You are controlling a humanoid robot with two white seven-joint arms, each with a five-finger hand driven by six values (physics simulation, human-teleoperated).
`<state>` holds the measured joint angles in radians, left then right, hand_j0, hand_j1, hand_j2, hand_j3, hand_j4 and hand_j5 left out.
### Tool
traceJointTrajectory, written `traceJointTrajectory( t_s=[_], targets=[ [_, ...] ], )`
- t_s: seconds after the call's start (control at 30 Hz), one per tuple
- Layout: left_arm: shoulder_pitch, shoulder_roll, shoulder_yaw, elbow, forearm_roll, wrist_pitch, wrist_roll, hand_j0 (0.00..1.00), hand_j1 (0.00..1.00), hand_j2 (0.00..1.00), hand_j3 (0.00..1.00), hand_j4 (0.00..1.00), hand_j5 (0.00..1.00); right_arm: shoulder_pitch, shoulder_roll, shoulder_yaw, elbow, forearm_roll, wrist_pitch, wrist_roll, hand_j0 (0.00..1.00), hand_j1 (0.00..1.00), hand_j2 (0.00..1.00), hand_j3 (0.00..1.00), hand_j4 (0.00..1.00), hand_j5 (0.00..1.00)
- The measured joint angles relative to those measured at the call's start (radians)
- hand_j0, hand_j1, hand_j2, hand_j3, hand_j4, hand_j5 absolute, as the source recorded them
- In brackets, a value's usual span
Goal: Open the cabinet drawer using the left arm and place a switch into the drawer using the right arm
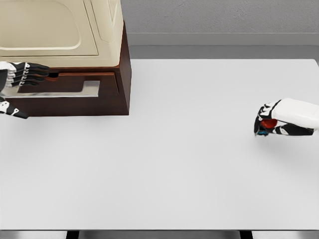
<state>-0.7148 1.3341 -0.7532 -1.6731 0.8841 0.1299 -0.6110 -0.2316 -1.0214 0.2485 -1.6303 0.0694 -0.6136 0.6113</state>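
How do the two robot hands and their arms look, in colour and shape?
The left robot hand has slim black fingers with white bands on the knuckles. The right robot hand is black and white too, on a smooth, rounded white forearm. No cables or written marks show.

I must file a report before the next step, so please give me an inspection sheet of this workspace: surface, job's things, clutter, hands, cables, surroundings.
Surface: white table, flat, mostly bare.
Job's things: cabinet at the table's far left corner, cream top, dark brown base; its drawer front with a silver handle; whether it is pulled out cannot be told. A small red and teal thing, probably the switch, at the right.
Clutter: nothing seen.
Hands: left hand at the drawer front, fingers extended toward the handle; right hand curled around the switch, low over the table.
Cables: nothing seen.
Surroundings: grey wall behind the table.
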Motion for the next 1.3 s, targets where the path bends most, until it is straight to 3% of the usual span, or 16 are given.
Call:
traceJointTrajectory(
  t_s=[0.57, 0.97, 1.3],
  targets=[
    [0.008, -0.031, -0.004, -0.004, -0.006, 0.000, 0.000, 1.00, 1.00, 1.00, 1.00, 1.00, 1.00, -0.121, 0.058, 0.074, 0.001, 0.005, 0.000, 0.000, 0.45, 0.45, 0.45, 0.45, 0.45, 0.45],
    [0.018, -0.057, -0.011, -0.006, -0.009, -0.001, 0.000, 1.00, 1.00, 1.00, 1.00, 1.00, 1.00, -0.284, 0.076, 0.229, 0.003, 0.012, 0.000, 0.000, 0.45, 0.45, 0.45, 0.45, 0.45, 0.45],
    [0.040, -0.057, -0.001, -0.014, 0.008, -0.004, 0.002, 1.00, 1.00, 1.00, 1.00, 1.00, 1.00, -0.360, 0.090, 0.335, 0.003, 0.012, 0.000, 0.000, 0.45, 0.45, 0.45, 0.45, 0.45, 0.45]
  ],
)
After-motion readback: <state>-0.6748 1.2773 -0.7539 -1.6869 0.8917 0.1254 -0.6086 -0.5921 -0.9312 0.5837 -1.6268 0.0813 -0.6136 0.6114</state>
